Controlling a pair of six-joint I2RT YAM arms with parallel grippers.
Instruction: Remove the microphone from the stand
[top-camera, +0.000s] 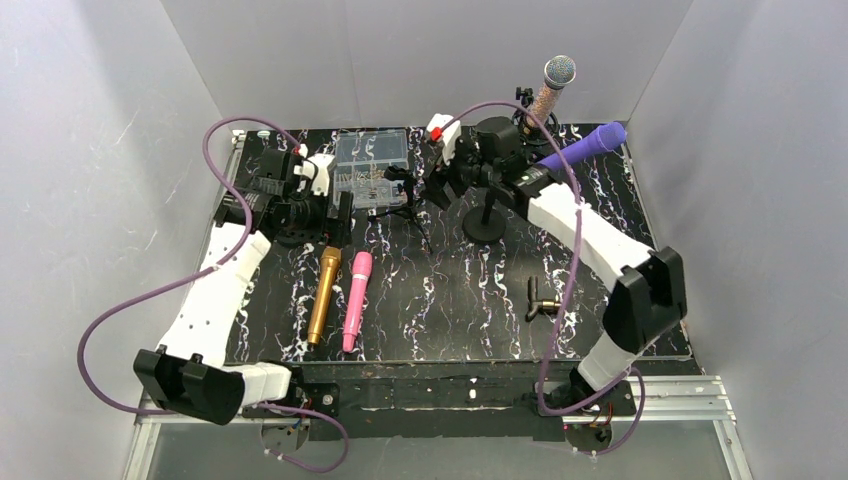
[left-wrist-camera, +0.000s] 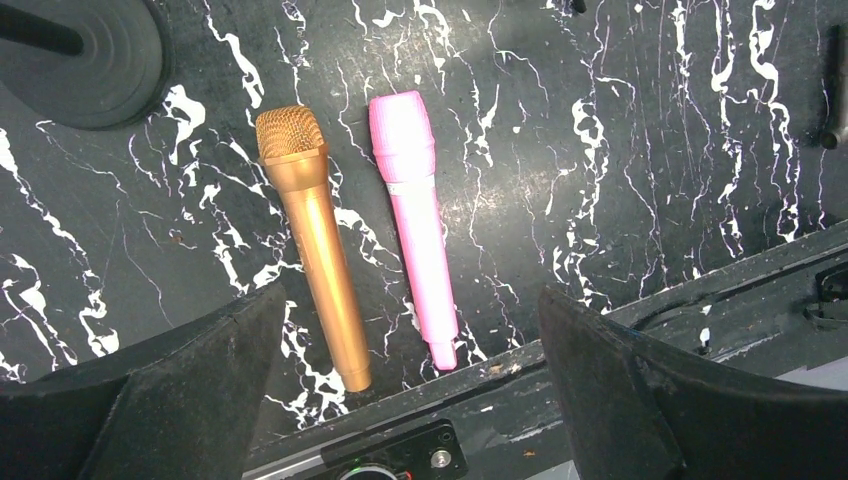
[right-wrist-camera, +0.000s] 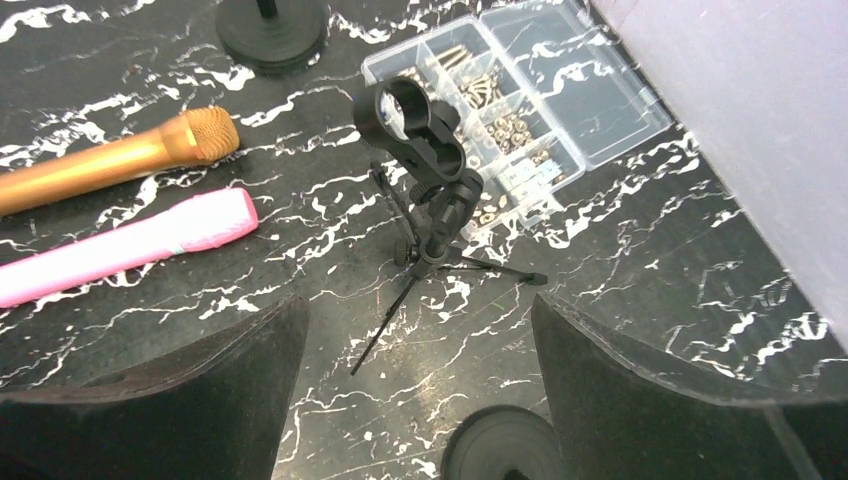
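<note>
A purple microphone (top-camera: 585, 145) sits tilted in a stand with a round base (top-camera: 485, 228) at the back right. A silver-headed microphone (top-camera: 552, 88) stands in another stand behind it. A gold microphone (top-camera: 325, 295) and a pink microphone (top-camera: 357, 298) lie side by side on the table, also in the left wrist view (left-wrist-camera: 315, 240) (left-wrist-camera: 415, 220). My left gripper (top-camera: 338, 215) (left-wrist-camera: 408, 295) is open and empty above them. My right gripper (top-camera: 440, 180) (right-wrist-camera: 418, 300) is open and empty, left of the purple microphone's stand, facing a small tripod stand (right-wrist-camera: 420, 150) with an empty clip.
A clear parts box (top-camera: 372, 165) (right-wrist-camera: 520, 100) stands at the back behind the tripod (top-camera: 405, 200). A loose black clip part (top-camera: 540, 300) lies at the front right. A round stand base (left-wrist-camera: 85, 60) lies near the left gripper. White walls enclose the black marbled table (top-camera: 460, 300).
</note>
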